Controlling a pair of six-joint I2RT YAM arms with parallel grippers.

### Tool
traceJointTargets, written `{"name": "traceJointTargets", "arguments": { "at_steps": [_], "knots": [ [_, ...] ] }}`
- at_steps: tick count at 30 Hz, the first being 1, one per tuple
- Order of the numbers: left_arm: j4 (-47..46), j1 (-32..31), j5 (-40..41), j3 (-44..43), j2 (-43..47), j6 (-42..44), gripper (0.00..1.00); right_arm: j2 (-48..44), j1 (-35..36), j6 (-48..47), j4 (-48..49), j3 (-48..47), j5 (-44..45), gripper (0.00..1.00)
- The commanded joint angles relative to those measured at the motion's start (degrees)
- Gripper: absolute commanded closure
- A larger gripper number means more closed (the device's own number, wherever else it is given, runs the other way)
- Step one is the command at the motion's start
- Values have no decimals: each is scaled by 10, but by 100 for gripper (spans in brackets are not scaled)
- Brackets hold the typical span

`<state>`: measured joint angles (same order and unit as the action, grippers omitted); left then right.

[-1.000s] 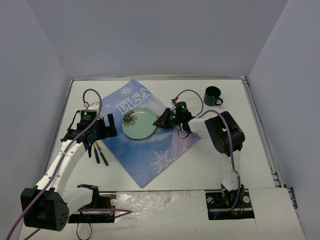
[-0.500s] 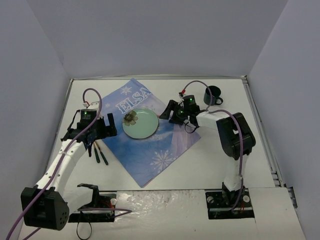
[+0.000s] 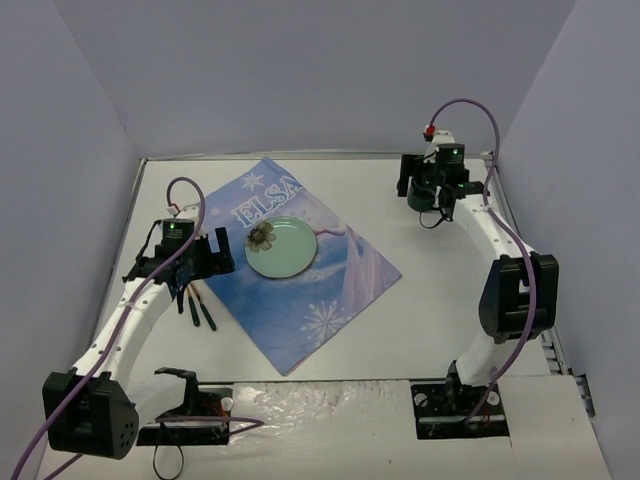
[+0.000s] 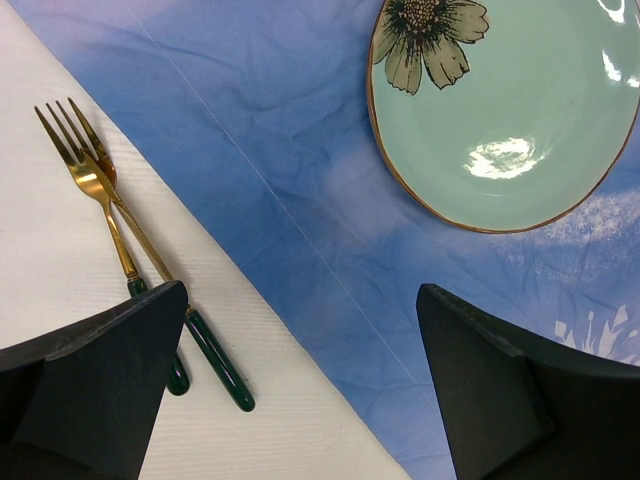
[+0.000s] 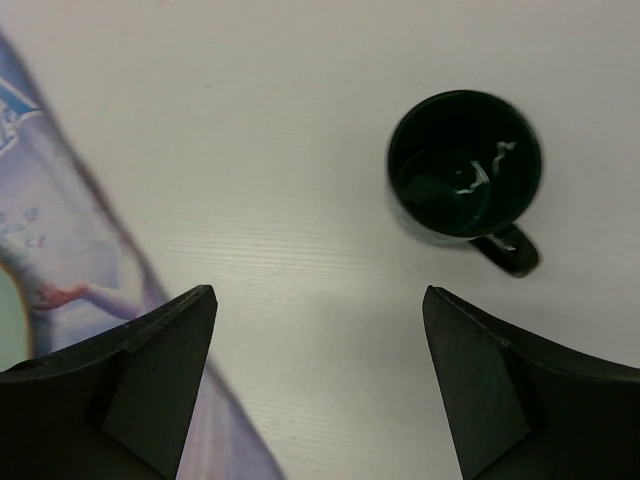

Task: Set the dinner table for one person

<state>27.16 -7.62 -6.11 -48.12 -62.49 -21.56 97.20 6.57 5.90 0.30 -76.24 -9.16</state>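
On the white dinner table (image 3: 430,290) lies a blue ELSA cloth (image 3: 300,295) with a mint-green flowered plate (image 3: 281,247) on it. Two gold forks (image 4: 110,200) with dark green handles rest on the table beside the cloth's left edge. My left gripper (image 4: 302,295) hangs open above that edge, between the forks and the plate (image 4: 500,110), holding nothing. My right gripper (image 5: 320,295) is open and empty at the back right, over bare table just short of a dark green mug (image 5: 465,180). In the top view that gripper (image 3: 420,190) largely covers the mug.
Grey walls enclose the table on three sides. The cloth's corner (image 5: 60,250) shows at the left of the right wrist view. The arm bases (image 3: 460,400) sit at the near edge.
My right gripper opened at the plate's right rim and swung away to the back right, over the mug. The plate stays on the cloth. The left arm has not moved.
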Motion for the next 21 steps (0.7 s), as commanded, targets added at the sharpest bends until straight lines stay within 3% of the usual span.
{"name": "traceJointTargets", "arguments": {
  "at_steps": [1, 11, 21],
  "knots": [
    [-13, 5, 0, -30, -1, 8, 3, 28, -51, -132, -28, -52, 4, 20],
    [-15, 5, -4, -29, -7, 8, 3, 101, -119, -237, -30, -93, -86, 22],
    [-12, 5, -5, -31, -18, 10, 3, 163, -139, -278, -30, -123, -119, 27]
  ]
}}
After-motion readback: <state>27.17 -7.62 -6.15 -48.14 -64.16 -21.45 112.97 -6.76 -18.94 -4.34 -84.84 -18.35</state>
